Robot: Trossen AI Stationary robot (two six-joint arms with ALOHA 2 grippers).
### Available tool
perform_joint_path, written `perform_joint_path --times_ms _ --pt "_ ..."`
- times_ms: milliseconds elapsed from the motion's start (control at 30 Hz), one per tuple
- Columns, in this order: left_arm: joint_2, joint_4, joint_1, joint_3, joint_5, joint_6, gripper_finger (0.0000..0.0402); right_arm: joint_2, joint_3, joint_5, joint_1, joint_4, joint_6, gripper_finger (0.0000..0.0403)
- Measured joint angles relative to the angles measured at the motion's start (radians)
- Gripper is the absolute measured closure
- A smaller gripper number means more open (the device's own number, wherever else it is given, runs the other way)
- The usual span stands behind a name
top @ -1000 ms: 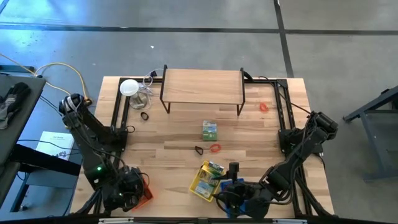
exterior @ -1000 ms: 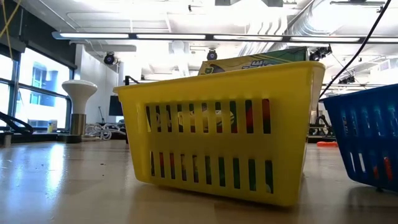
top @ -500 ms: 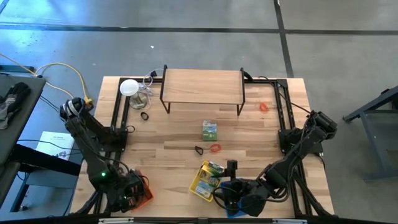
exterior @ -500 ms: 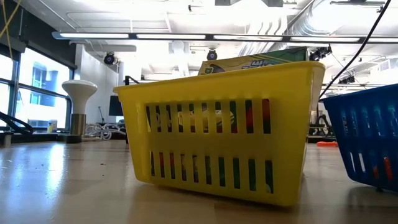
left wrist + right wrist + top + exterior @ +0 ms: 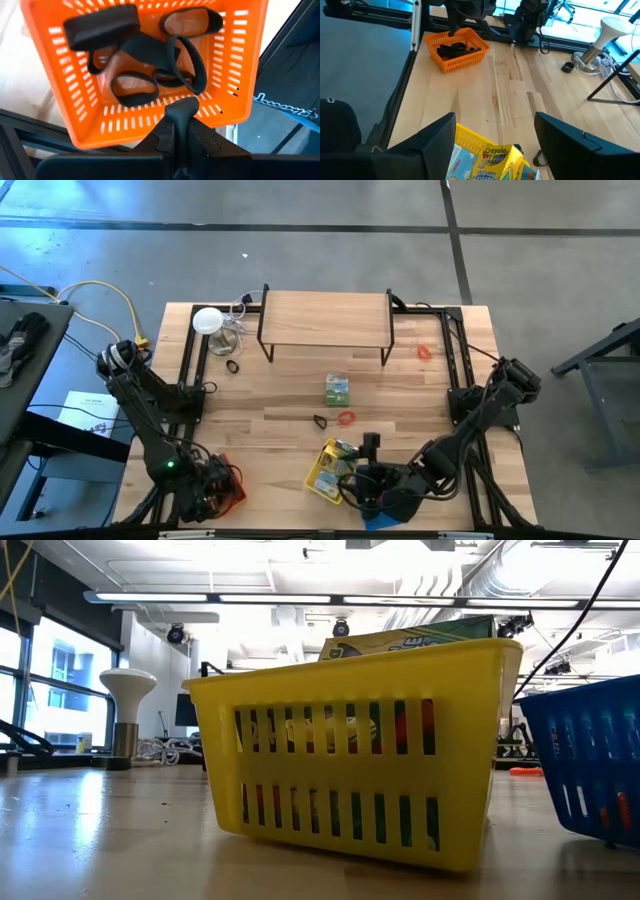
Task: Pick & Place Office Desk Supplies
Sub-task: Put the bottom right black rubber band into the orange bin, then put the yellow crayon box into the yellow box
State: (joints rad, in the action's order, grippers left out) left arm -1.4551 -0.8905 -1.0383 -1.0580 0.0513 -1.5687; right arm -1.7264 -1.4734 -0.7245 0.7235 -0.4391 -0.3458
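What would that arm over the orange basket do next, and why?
Probably lift away toward the black clip on the wooden table: the left gripper is shut and empty above the orange slotted basket, where black bands already lie.

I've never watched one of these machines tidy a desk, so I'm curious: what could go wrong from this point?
The left gripper is shut just above the orange basket of black bands; dipping lower could nudge or tip it near the table edge. The right gripper hangs open over the yellow basket, where the Crayola box sticks up and could snag it. The red rubber band on the table is thin, so a grab might miss.
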Motion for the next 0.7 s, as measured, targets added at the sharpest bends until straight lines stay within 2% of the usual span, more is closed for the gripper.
perform_joint_path --times_ms 100,200,500,700 --pt "0.000 -0.001 0.015 0.000 0.000 0.010 0.0378 0.000 0.000 0.013 -0.011 -0.001 -0.001 0.0144" --pt "-0.001 -0.006 0.031 0.000 -0.004 0.053 0.0358 0.000 0.000 0.043 -0.021 -0.004 -0.002 0.0144" --pt "-0.014 -0.013 0.080 0.000 0.007 0.072 0.0242 0.000 0.000 0.081 -0.025 -0.085 -0.049 0.0144" --pt "-0.012 -0.012 0.166 -0.009 0.164 0.188 0.0225 0.000 0.000 0.039 -0.029 -0.133 -0.053 0.0144"
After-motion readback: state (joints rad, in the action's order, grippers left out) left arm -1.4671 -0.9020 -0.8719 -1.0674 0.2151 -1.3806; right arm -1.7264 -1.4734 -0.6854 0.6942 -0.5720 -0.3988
